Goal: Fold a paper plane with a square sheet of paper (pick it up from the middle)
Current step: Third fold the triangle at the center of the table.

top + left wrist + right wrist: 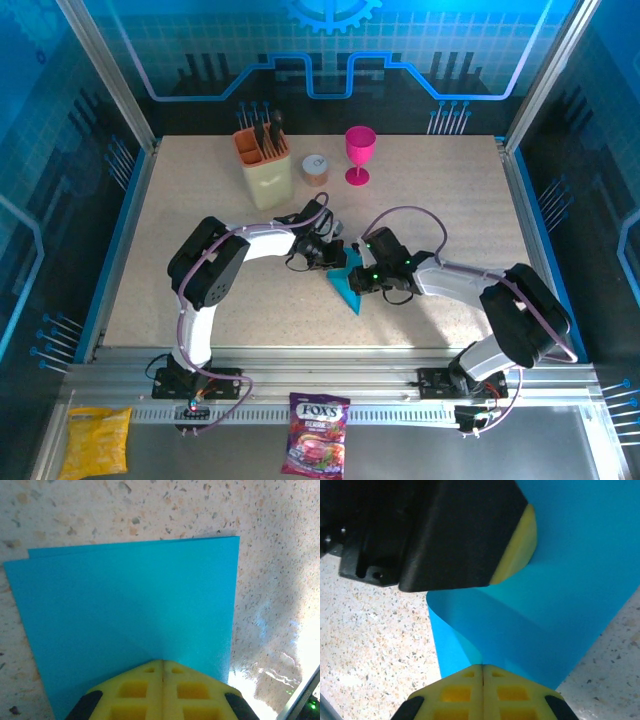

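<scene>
1. Two pincers, the left gripper [162, 664] and the right gripper [483, 669], are pinched tight on the square sheet of paper [135, 615] at mid-table [200, 200]. We judge that one anchors it while the other bends a flap.
2. We see doubled layers and a curl. The pinched edges are hidden under the pads, and we cannot tell whether a centre crease exists.
</scene>
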### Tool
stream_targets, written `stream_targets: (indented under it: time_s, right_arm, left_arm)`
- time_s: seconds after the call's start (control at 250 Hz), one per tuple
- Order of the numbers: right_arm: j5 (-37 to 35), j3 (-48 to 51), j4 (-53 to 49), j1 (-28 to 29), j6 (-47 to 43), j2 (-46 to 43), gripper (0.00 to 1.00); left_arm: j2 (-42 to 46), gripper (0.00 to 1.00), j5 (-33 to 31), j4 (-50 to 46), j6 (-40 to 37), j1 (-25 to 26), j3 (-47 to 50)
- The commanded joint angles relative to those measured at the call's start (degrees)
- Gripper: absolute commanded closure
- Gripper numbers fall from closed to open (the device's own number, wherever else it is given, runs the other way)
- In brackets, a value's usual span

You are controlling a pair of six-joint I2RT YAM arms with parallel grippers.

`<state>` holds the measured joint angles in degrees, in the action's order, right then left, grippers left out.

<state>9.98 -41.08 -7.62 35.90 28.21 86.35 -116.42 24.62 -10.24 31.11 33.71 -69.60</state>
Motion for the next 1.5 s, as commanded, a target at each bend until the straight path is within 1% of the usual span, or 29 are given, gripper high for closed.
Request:
stream_targets:
  time_s: [0.0, 0.507, 1.055, 1.498]
  right_arm:
    - [1.76, 0.68, 0.96, -1.08, -1.15, 1.56, 1.0]
    - [1.85, 3.68, 3.04, -2.15, -0.32, 1.96, 1.0]
    - [2.28, 1.83, 3.16, -2.94, -0.29, 3.73, 1.0]
    - [2.76, 0.46, 2.59, -3.12, -0.17, 3.34, 1.0]
  left_arm:
    - [0.05, 1.0, -3.99, -2.85, -0.54, 0.39, 1.82]
    - [0.13, 1.0, -5.02, -2.42, 0.44, 0.5, 2.33]
    - [-0.19, 1.0, -4.76, -1.85, 0.57, 0.56, 2.82]
    - [-0.41, 1.0, -4.67, -1.45, 0.57, 0.56, 3.05]
